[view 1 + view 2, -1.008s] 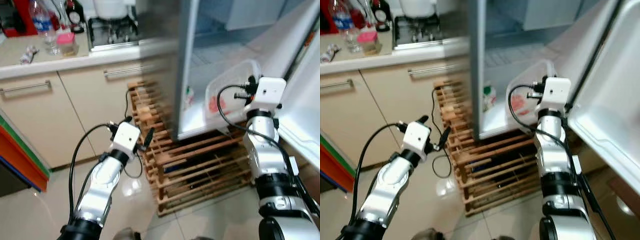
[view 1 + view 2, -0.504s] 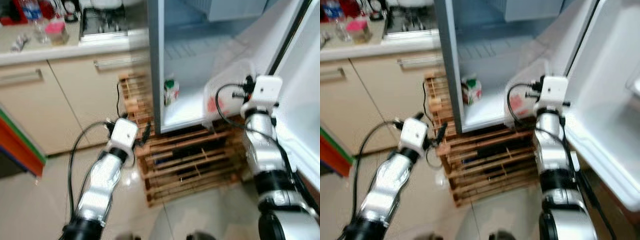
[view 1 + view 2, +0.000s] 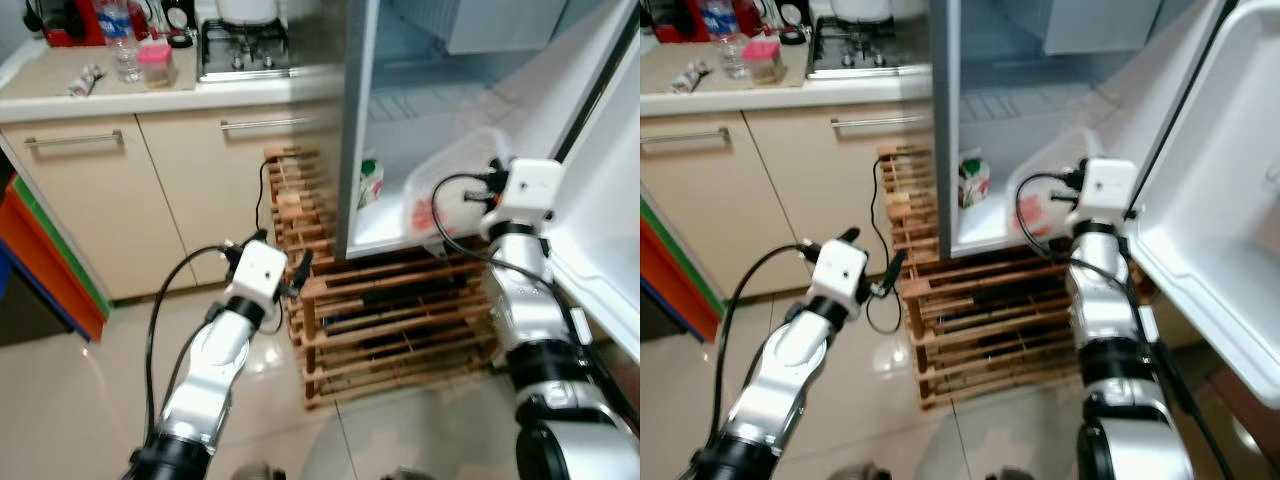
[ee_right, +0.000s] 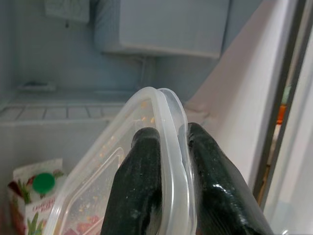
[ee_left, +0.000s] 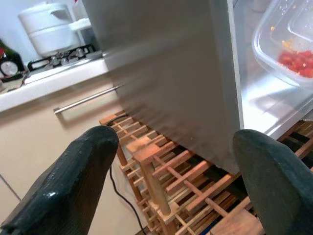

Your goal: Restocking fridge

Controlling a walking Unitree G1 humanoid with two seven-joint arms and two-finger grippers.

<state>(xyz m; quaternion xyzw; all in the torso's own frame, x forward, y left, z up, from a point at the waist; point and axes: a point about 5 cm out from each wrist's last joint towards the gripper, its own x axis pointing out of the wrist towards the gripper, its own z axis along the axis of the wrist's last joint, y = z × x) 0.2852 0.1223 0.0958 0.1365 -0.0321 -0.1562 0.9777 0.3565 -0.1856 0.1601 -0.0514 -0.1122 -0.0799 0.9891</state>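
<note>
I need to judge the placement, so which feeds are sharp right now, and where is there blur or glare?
Left wrist view: fridge side panel streaked with blur. Right wrist view: sharp on the clear container, dim blue interior. Eye views: mostly sharp, glare on the floor tile.

A clear lidded container (image 4: 146, 171) holding red food stands tilted on edge inside the open fridge (image 3: 1040, 130).

Two silver jointed arms, segmented metal casing with dark bands at elbows. White boxy camera housing on each wrist (black cable looping out from each). Left gripper (image 5: 171, 181) and right gripper (image 4: 168, 191): long black fingers, matte, rounded tips, faint gloss.
</note>
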